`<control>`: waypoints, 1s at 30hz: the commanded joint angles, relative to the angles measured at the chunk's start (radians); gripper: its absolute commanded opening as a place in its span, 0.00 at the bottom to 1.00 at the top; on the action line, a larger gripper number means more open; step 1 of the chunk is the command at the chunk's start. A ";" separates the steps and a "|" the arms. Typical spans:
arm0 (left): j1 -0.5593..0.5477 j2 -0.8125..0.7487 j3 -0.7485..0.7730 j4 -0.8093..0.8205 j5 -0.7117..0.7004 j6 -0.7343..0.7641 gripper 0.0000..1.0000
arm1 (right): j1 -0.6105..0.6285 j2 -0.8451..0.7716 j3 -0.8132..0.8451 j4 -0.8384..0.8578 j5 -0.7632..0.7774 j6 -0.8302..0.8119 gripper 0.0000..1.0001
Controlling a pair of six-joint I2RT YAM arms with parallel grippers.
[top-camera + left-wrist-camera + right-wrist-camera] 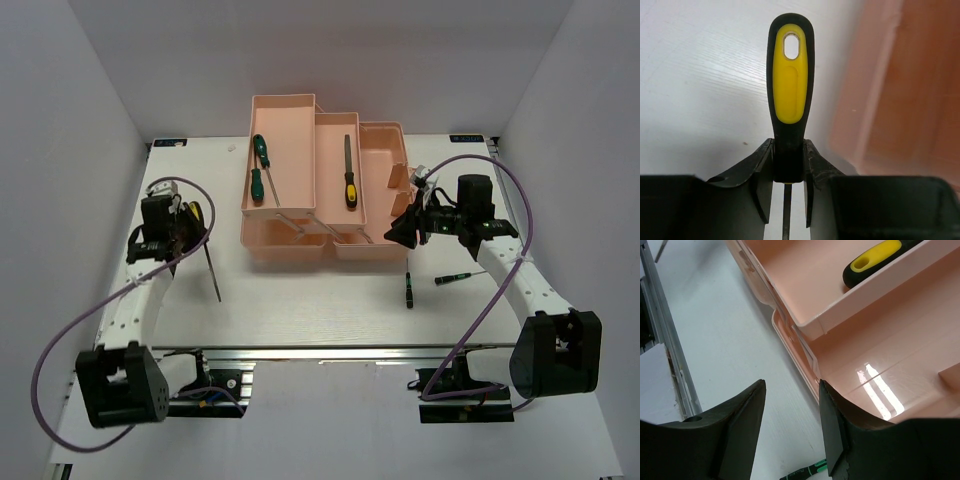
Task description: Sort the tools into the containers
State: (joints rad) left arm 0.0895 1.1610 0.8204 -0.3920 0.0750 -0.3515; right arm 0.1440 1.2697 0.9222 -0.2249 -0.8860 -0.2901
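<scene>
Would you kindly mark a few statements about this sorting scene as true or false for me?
1. The left tool is shut on a yellow-and-black screwdriver. True.
2. The right tool is shut on a screwdriver. False: it is open and holds nothing.
3. Two green-handled screwdrivers lie in the left tray of the toolbox. True.
4. No screwdriver lies on the table. False: two small precision screwdrivers lie there, in front of the toolbox near the right arm.
</scene>
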 commanded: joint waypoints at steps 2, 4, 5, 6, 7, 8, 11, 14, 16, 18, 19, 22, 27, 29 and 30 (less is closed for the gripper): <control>-0.004 -0.184 0.048 -0.058 0.094 -0.107 0.00 | -0.007 -0.001 0.044 0.038 -0.008 0.011 0.50; -0.002 -0.281 0.066 -0.007 0.162 -0.154 0.00 | -0.006 0.002 0.049 0.035 0.004 0.011 0.41; -0.002 -0.305 0.074 0.020 0.196 -0.171 0.00 | -0.006 0.003 0.050 0.030 0.015 0.014 0.12; -0.004 -0.320 0.079 0.085 0.268 -0.194 0.00 | -0.006 0.003 0.055 0.029 0.028 0.023 0.00; -0.005 -0.330 0.092 0.117 0.297 -0.249 0.00 | -0.006 0.003 0.059 0.029 0.042 0.037 0.00; -0.025 -0.325 0.103 0.146 0.319 -0.271 0.00 | -0.007 0.003 0.058 0.033 0.054 0.046 0.00; -0.161 -0.263 0.185 0.243 0.295 -0.308 0.00 | -0.007 0.002 0.064 0.045 0.102 0.075 0.00; -0.323 -0.120 0.337 0.286 0.227 -0.285 0.00 | -0.009 -0.006 0.070 0.047 0.146 0.083 0.00; -0.390 -0.029 0.423 0.303 0.215 -0.273 0.00 | -0.011 -0.013 0.070 0.052 0.166 0.092 0.00; -0.477 0.103 0.544 0.324 0.207 -0.256 0.00 | -0.017 -0.030 0.066 0.055 0.203 0.103 0.00; -0.499 0.147 0.581 0.329 0.201 -0.235 0.00 | -0.020 -0.038 0.061 0.059 0.216 0.109 0.00; -0.562 0.304 0.695 0.373 0.193 -0.215 0.00 | -0.030 -0.078 0.032 0.070 0.262 0.115 0.00; -0.606 0.532 0.890 0.326 0.123 -0.155 0.00 | -0.057 -0.133 -0.006 0.049 0.295 0.085 0.02; -0.616 0.618 0.934 0.320 0.102 -0.126 0.00 | -0.069 -0.142 -0.011 0.029 0.294 0.072 0.09; -0.620 0.644 0.962 0.299 0.068 -0.116 0.00 | -0.072 -0.150 -0.013 0.021 0.292 0.059 0.11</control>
State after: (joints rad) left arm -0.5213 1.7760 1.7027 -0.0704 0.2234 -0.5220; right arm 0.0868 1.1454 0.9245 -0.2035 -0.6121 -0.1982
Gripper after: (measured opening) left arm 0.352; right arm 0.096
